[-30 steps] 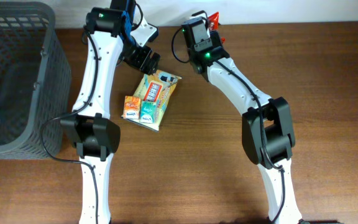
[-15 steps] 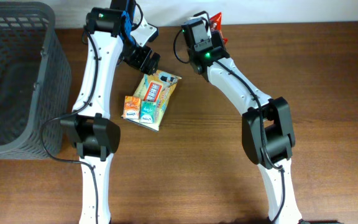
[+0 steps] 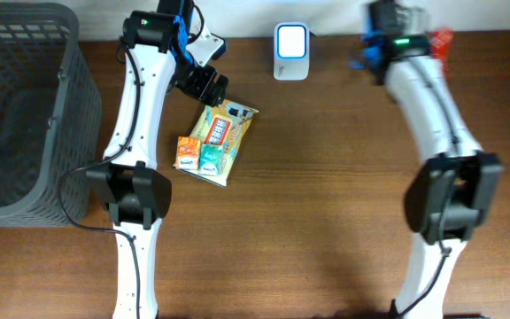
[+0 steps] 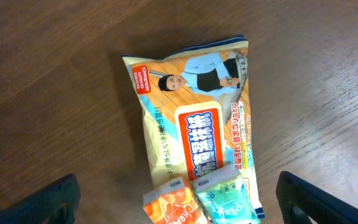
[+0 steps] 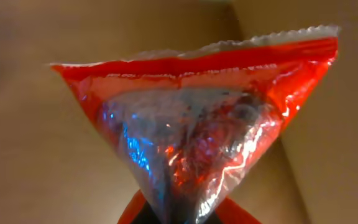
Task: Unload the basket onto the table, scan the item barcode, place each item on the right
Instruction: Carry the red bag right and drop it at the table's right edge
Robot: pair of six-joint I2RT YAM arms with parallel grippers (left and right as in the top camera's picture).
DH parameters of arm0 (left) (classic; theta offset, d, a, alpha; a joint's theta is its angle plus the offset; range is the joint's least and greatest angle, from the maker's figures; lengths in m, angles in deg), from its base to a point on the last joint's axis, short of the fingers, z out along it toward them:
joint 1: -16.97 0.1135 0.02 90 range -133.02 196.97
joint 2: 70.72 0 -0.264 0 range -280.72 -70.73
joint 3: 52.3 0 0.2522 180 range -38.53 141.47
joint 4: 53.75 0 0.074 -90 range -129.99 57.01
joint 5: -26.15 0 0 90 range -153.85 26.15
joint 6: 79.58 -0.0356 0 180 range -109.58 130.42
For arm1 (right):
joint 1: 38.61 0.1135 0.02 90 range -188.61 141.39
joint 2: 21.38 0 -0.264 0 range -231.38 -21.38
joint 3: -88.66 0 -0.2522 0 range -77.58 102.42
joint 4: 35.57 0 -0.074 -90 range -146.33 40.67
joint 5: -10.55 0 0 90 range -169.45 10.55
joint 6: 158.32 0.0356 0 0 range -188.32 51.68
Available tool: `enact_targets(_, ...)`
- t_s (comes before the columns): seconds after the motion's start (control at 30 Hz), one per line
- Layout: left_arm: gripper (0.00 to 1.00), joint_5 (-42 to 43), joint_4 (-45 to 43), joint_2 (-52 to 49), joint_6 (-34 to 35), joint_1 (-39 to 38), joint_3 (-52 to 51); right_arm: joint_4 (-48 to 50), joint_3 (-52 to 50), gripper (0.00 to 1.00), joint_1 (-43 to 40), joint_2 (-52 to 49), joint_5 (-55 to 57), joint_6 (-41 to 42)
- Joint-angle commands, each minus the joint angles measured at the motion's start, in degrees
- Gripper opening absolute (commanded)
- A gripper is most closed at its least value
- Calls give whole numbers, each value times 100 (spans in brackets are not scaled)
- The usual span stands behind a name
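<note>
Gripping red packet (image 3: 442,40), right tool (image 3: 428,37) now swung right of bared scanner (image 3: 291,40); left tool (image 3: 209,87) wide.

Left pincer (image 3: 207,88) wide open, facing down, right pincer (image 3: 425,35) clamped shut, arm outstretched

A dark brown wood-grain surface (image 3: 308,177) fills nearly the whole overhead view, its boards running side to side; along its far edge runs a narrow strip of pale, off-white wall (image 3: 503,13); at the left end stands a grey plastic mesh basket (image 3: 82,124), its near corner well inside the surface's edge. The light is soft and even, leaving a faint sheen on the grain in the left wrist view; the right wrist view gives only a blurred tan backdrop (image 5: 30,155).
</note>
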Motion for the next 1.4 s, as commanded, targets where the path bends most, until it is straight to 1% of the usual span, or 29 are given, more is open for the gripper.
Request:
enact_targets(0.0, 99, 20, 7, 245, 31, 11, 109, -581, 35, 4, -1086, 122, -1523, 907)
enact_targets(0.03, 99, 20, 7, 245, 31, 11, 109, -739, 35, 4, -1436, 118, -1950, 907)
enact_targets(0.17, 99, 20, 7, 245, 31, 11, 109, -1099, 15, 4, -2675, 111, -2896, 909)
enact_targets(0.27, 99, 20, 7, 245, 28, 11, 109, -1191, -50, 4, -3425, 94, -3407, 909)
enact_targets(0.4, 99, 20, 7, 245, 31, 11, 109, -1071, -315, 5, -4129, 92, -4085, 909)
enact_targets(0.43, 99, 20, 7, 245, 28, 11, 109, -1040, -365, 10, -4212, 92, -4157, 909)
enact_targets(0.47, 99, 20, 7, 245, 31, 11, 109, -979, -431, 18, -4310, 92, -4266, 909)
enact_targets(0.5, 99, 20, 7, 245, 31, 11, 109, -933, -479, 40, -4382, 92, -4332, 909)
enact_targets(0.53, 99, 20, 7, 245, 31, 11, 109, -920, -498, 57, -4422, 92, -4369, 909)
enact_targets(0.57, 99, 20, 7, 245, 31, 11, 109, -920, -503, 71, -4454, 92, -4409, 909)
enact_targets(0.6, 99, 20, 7, 245, 28, 11, 109, -922, -501, 80, -4459, 92, -4485, 909)
enact_targets(0.63, 99, 20, 7, 245, 28, 11, 109, -931, -494, 86, -4459, 101, -4586, 909)
enact_targets(0.67, 99, 20, 7, 245, 28, 11, 109, -933, -485, 87, -4457, 109, -4717, 909)
enact_targets(0.83, 99, 17, 7, 245, 31, 11, 109, -1198, -149, 88, -4325, 345, -5184, 914)
enact_targets(1.0, 99, 17, 7, 245, 31, 11, 109, -1554, 26, 88, -3891, 868, -6791, 1056)
enact_targets(1.07, 99, 20, 7, 245, 31, 11, 109, -1803, 26, 89, -3451, 1027, -7147, 981)
enact_targets(1.13, 99, 17, 7, 245, 28, 11, 109, -2009, 24, 91, -2949, 1056, -7257, 678)
enact_targets(1.2, 99, 17, 7, 245, 31, 11, 109, -2194, 13, 100, -2317, 1029, -7226, 378)
enact_targets(1.37, 99, 17, 7, 245, 31, 11, 109, -2168, -111, 99, -728, 990, -6787, 341)
